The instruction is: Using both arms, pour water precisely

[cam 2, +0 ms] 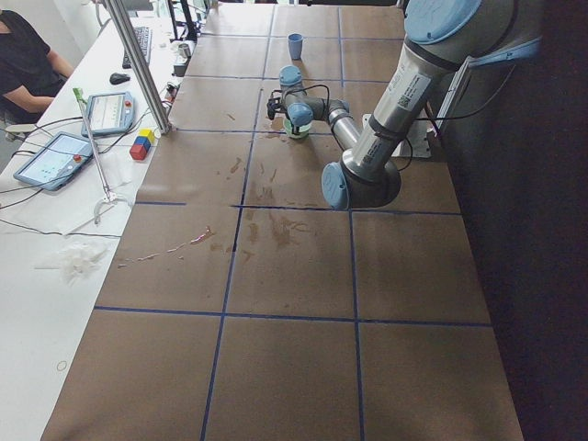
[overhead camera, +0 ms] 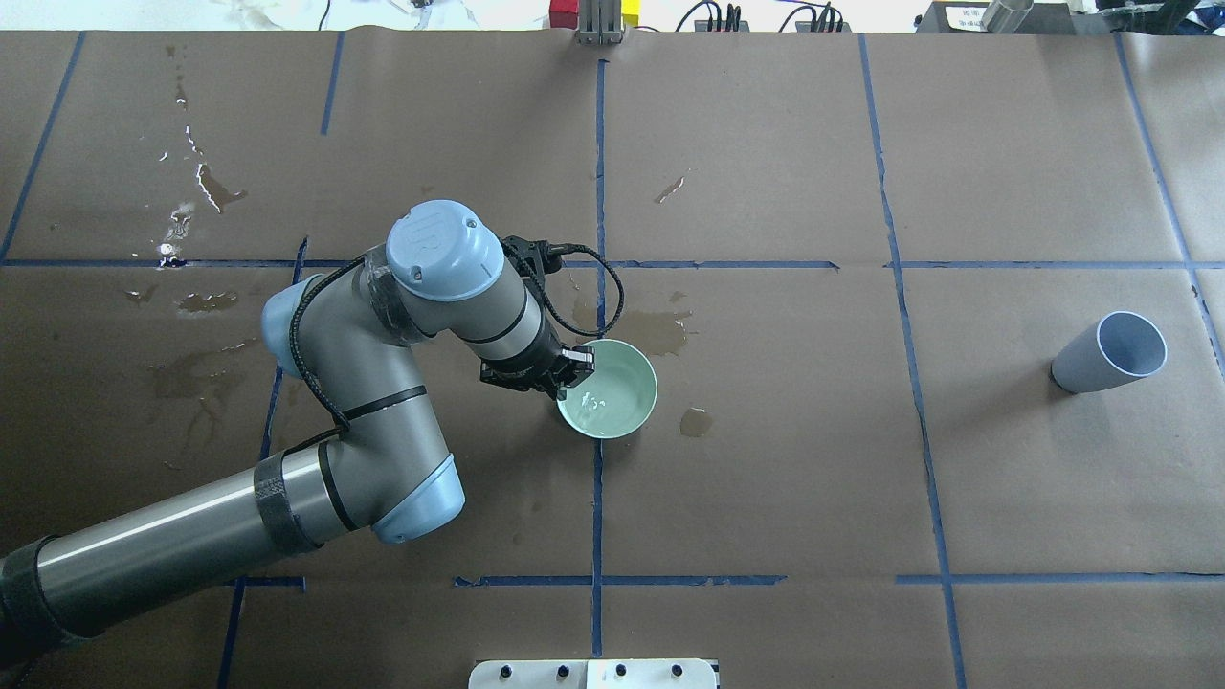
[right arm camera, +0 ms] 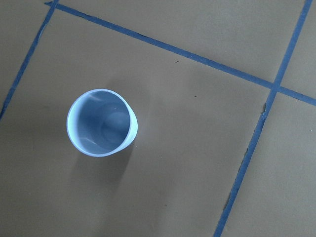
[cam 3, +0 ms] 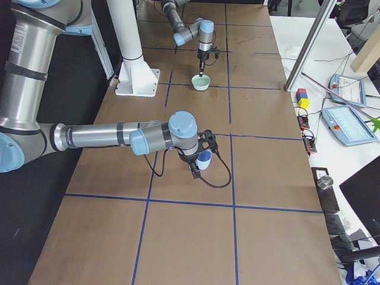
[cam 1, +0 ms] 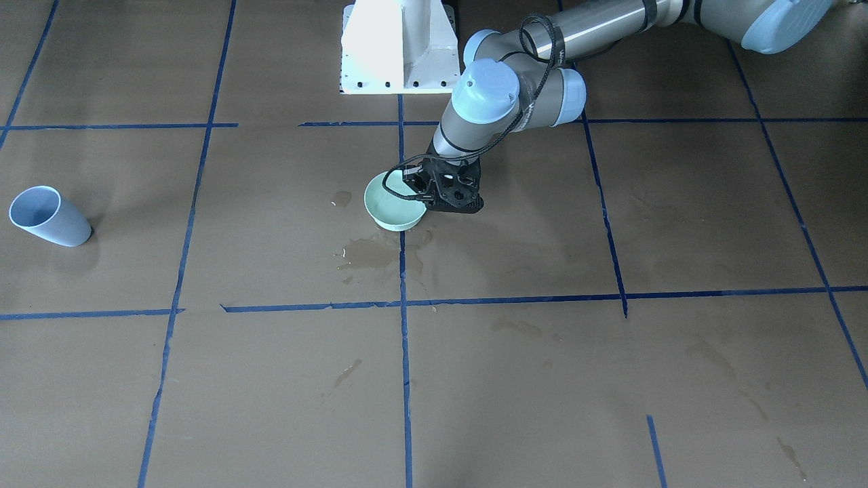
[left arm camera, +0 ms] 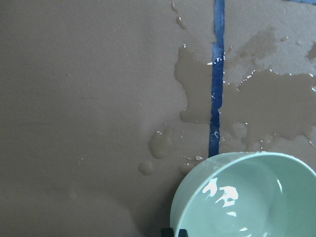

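Left gripper (overhead camera: pixel 575 367): clamped on the rim of the mint-green round bowl (overhead camera: pixel 617 388), at the middle of the brown paper-covered surface (overhead camera: pixel 766 478).
Water (left arm camera: pixel 222 191): glossy sheen inside the bowl; spilled wet patches (left arm camera: pixel 269 106) just beside it.
Right gripper (cam 3: pixel 196 171): by the pale blue plastic cup (cam 3: pixel 204 159) near the surface's right end; it is open and empty.
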